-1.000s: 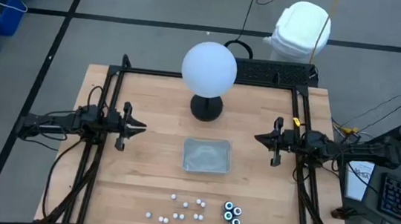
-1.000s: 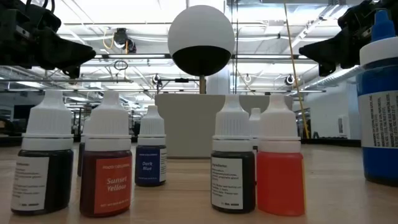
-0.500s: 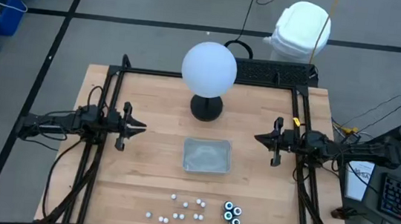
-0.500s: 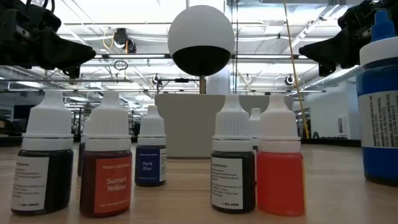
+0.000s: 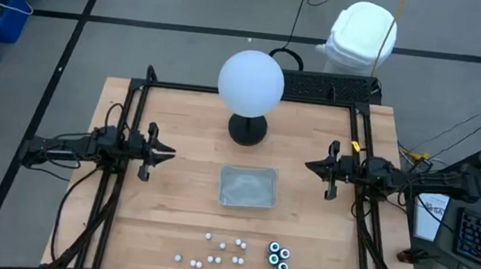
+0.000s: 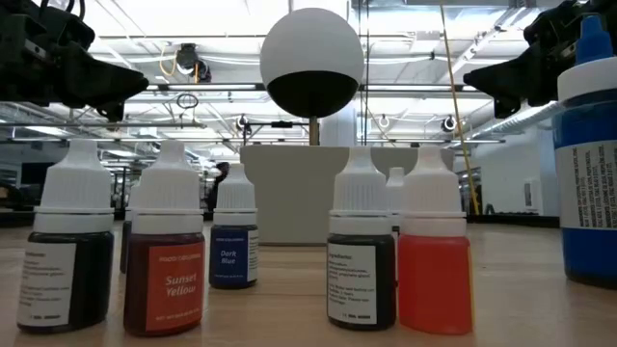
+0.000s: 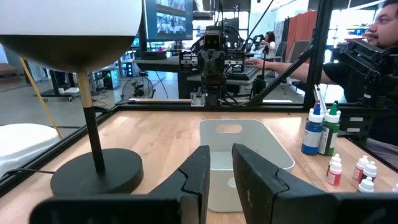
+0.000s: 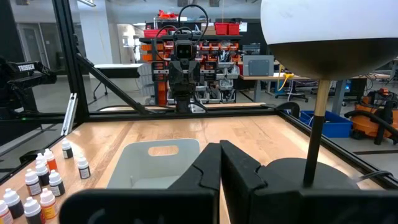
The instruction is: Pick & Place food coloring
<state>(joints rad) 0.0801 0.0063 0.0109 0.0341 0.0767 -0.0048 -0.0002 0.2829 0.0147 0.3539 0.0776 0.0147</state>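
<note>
The food coloring bottles stand upright on their bases near the table's near edge: several small white-topped ones (image 5: 219,250) and four larger dark round ones (image 5: 278,257) to their right. The low view shows them close up (image 6: 164,280); they also show in the left wrist view (image 7: 348,168) and the right wrist view (image 8: 37,180). My left gripper (image 5: 169,154) (image 7: 221,155) hovers at the table's left, its fingers a narrow gap apart. My right gripper (image 5: 309,167) (image 8: 219,149) hovers at the table's right, shut. Both point toward the centre, far from the bottles, and hold nothing.
A clear rectangular tray (image 5: 248,187) lies at the table's middle between the grippers. A big white globe (image 5: 251,82) on a black base (image 5: 247,129) stands behind it. A black frame (image 5: 147,84) borders the table. A person (image 7: 379,37) sits beyond the right side.
</note>
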